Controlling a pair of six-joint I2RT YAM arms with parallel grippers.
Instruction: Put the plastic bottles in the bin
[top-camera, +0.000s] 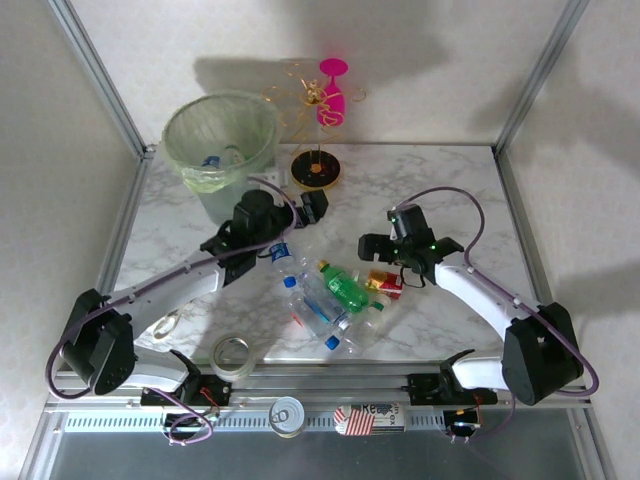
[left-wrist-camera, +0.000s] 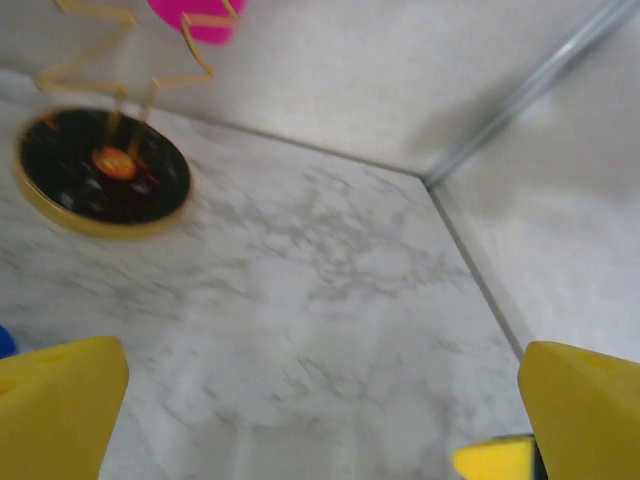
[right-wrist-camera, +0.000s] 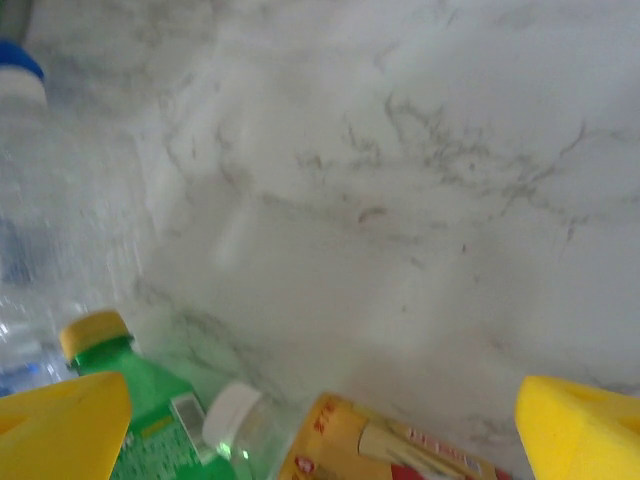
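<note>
**Marble table: bottle clearance at an early stage**

Marble-patterned table (top-camera: 450, 190), set inside a white-walled frame.

**Tools.** The left tool (top-camera: 311, 206) hangs just right of the bin. Its jaws are spread wide with nothing between them. The right tool (top-camera: 378, 248) is poised over the right edge of the bottle heap, also spread and empty. Its pads (right-wrist-camera: 60, 425) frame a green bottle (right-wrist-camera: 150, 405) and a red-and-gold box (right-wrist-camera: 400, 455) lying below.

**Progress.** The bin (top-camera: 215, 195) stands at the far left corner. A blue-marked item (top-camera: 210, 160) shows inside it, probably one bottle, though this cannot be confirmed. The plastic bottles (top-camera: 330, 300) lie heaped at mid-table between the arms. One clear bottle (top-camera: 280, 252) lies apart, beside the left arm. Judgement: most of the job remains.

**Obscured.**
- The heap overlaps itself, so no firm count is possible.
- The bin's lower contents are masked by its wall and liner.
- Both wrist views are blurred.

The pink goblet (top-camera: 333, 92) and tape roll (top-camera: 232, 352) are outside the task.
</note>
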